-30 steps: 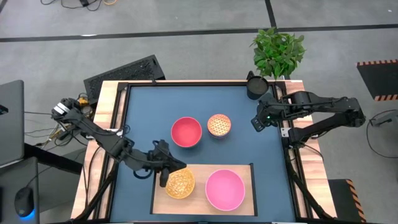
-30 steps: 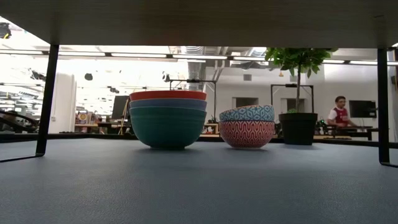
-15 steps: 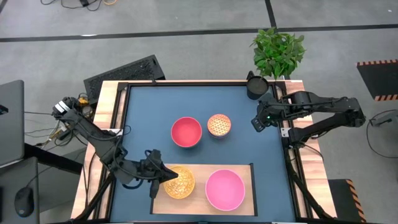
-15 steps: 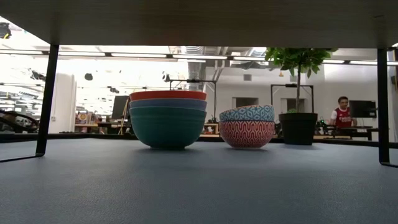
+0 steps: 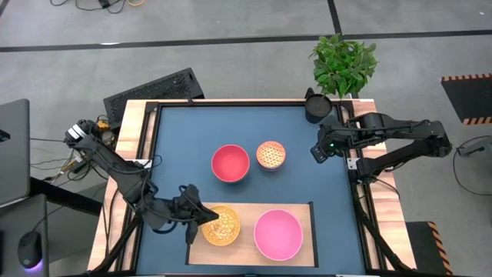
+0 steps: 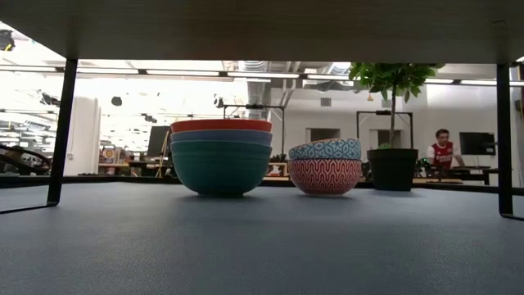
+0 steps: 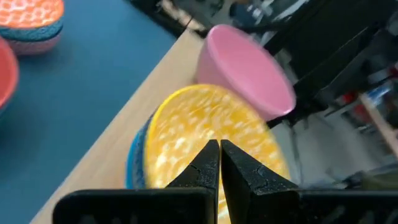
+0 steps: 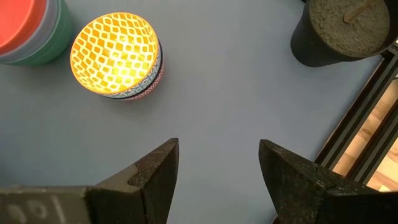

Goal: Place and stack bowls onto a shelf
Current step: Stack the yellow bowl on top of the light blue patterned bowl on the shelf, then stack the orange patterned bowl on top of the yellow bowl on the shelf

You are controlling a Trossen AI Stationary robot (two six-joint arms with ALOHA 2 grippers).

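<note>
On the pale wooden shelf board (image 5: 296, 208) at the counter's near edge we see the yellow lattice bowl (image 5: 222, 225) and the wide pink bowl (image 5: 278, 235). Our left hand (image 5: 194, 225), fingers pressed together, holds nothing beside the yellow one. The right hand (image 5: 316, 149) waits wide at the far right edge.

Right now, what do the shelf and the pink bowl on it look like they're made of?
Shelf: pale wood or wood-look board with a matte finish and a light tan face; grain isn't resolvable.
Pink bowl: probably plastic or melamine, with uniform plain colour and a smooth satin surface; glazed ceramic can't be ruled out.
</note>
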